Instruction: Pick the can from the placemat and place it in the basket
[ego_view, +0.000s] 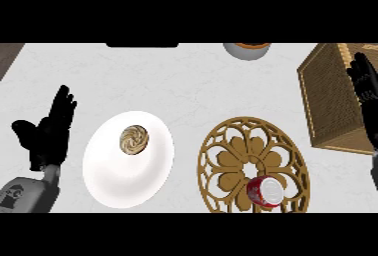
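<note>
Red can (266, 192) lies near front edge of gold openwork placemat (252, 165), untouched. White plate (127, 172) to its left holds a swirled pastry (134, 139). Wicker basket (336, 95) at right, partly cut off, inside not visible. Left hand (46, 131) open, fingers up. Right hand (365, 80) released, straight fingers over basket. Bowl (248, 49) at top, cropped.

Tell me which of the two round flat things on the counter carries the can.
The gold openwork placemat, right of the white oval plate. The red can lies on its near edge; the plate holds only a brown swirled pastry.
</note>
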